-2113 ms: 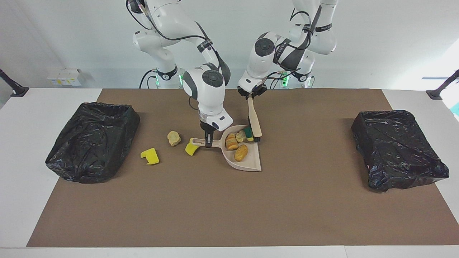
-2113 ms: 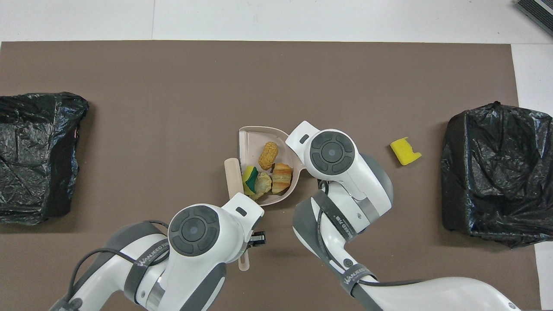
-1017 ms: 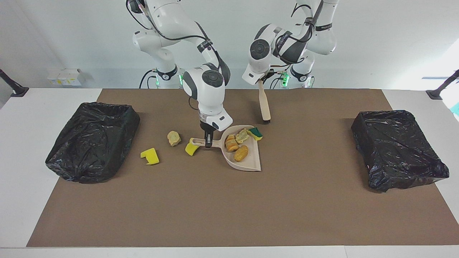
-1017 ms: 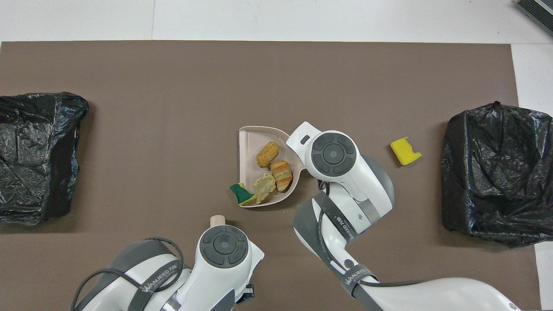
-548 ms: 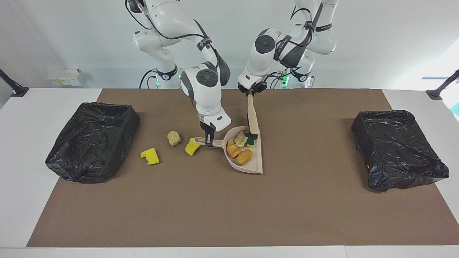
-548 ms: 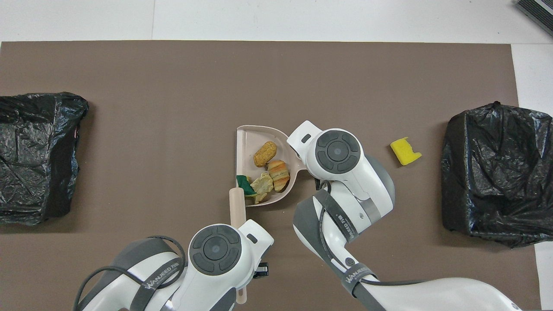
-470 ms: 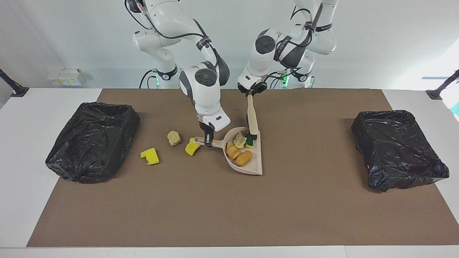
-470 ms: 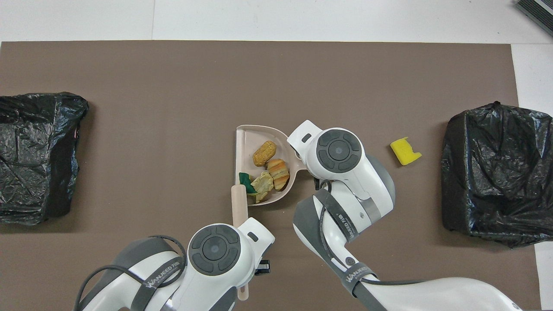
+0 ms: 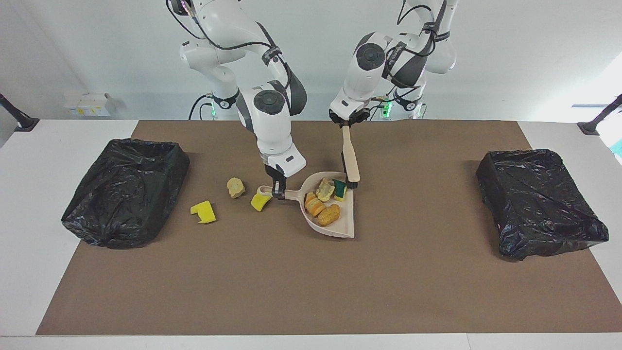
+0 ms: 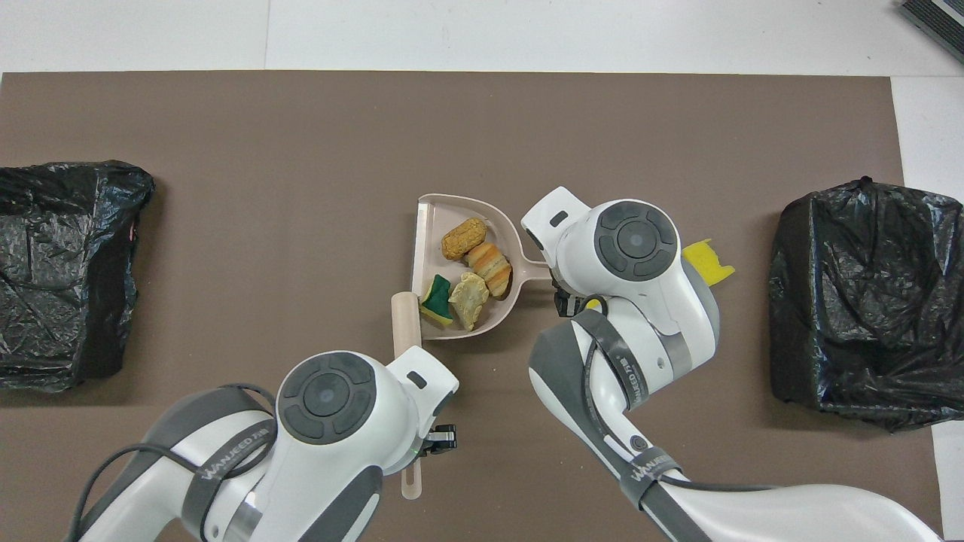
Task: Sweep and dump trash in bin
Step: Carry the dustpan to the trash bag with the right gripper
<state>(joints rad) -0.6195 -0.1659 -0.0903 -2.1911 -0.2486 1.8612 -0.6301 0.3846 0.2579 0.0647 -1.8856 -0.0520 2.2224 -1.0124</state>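
Nudged by our brush (image 9: 350,158), the green-topped sponge (image 9: 339,189) now sits inside the dustpan (image 9: 342,224) with three bread lumps (image 9: 322,203), so four scraps are gathered. Our left end effector (image 9: 347,123) stays clamped on the brush handle; our right end effector (image 9: 278,191) keeps its grip on the dustpan handle. Three scraps (image 9: 235,187) remain on the desk (image 9: 311,287) beside that handle, toward the nearer bin (image 9: 126,189); the yellow one (image 9: 260,201) lies below the lifted handle.

One high camera faces the robots across the table (image 9: 29,218); another looks steeply down; both show the brown mat (image 9: 311,287).
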